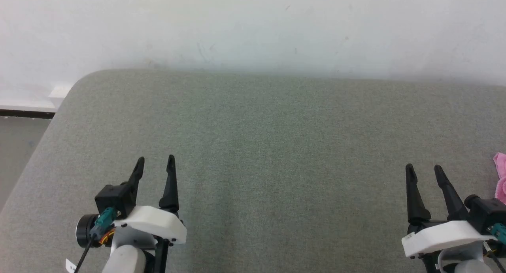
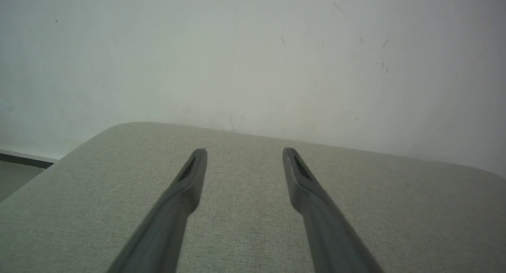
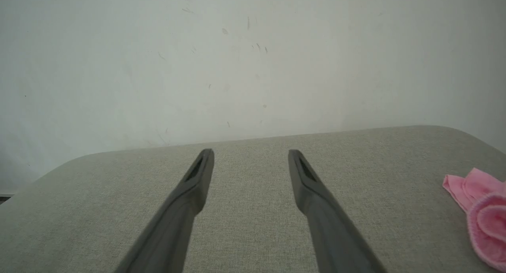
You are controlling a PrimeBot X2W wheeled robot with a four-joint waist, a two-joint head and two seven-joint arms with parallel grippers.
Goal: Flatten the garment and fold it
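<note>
Lying crumpled near right claw (image 1: 423, 167): garment (image 3: 480, 213)

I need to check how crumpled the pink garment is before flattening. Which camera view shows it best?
The right wrist view: the garment lies bunched on the table at the right edge, folds visible, though partly cut off. The head view catches just a pink sliver at its right edge.

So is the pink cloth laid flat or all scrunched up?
Scrunched up: the garment lies in a rumpled, rolled heap, partly cut off by the picture's edge.
</note>
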